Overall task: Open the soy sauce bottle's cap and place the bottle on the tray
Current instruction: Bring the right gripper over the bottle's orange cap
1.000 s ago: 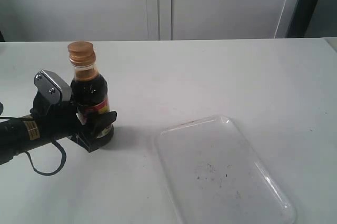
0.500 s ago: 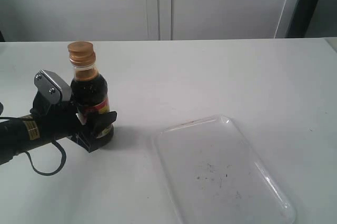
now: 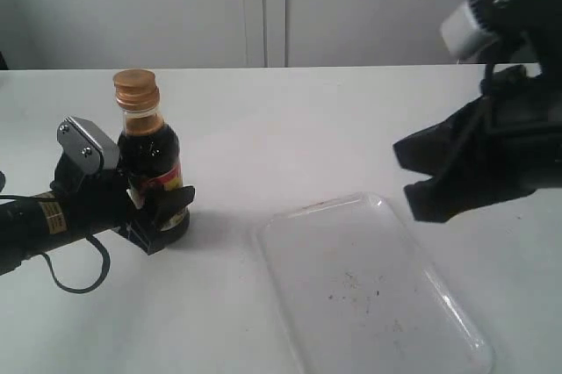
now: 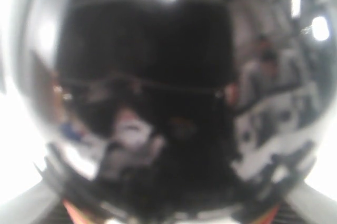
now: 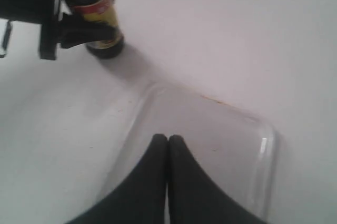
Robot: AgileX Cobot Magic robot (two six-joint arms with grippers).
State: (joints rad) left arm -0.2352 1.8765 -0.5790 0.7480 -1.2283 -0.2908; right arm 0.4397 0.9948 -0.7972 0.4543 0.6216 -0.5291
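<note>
The soy sauce bottle (image 3: 151, 168) stands upright on the white table (image 3: 290, 119), on the left side of the exterior view and well apart from the tray (image 3: 369, 291). Dark brown-black liquid is seen filling the clear body up to the narrow neck, and a red and yellow label is wrapped round the lower part. The golden-orange ribbed cap (image 3: 135, 89) sits closed on top of the neck.

The bottle's lower body is clamped by the left gripper (image 3: 158, 212), whose black fingers are pressed against the label on either side while the base rests on the table. In the left wrist view only a blurred, dark, glossy curved surface (image 4: 158, 103) is seen, close against the lens, with a little red and orange at the picture's lower edge.

The tray lies flat on the table. It is a translucent-white rectangle with rounded corners and a low rim; only a scatter of small dark specks (image 3: 356, 284) is seen inside it.

The right gripper (image 3: 420, 174) is held in the air above the far right part of the tray, touching nothing. In the right wrist view its two black fingers (image 5: 152, 182) are pressed together with nothing between them, and the tray's rim (image 5: 263, 145) and the gripped bottle (image 5: 100, 8) are seen beyond the tips.
</note>
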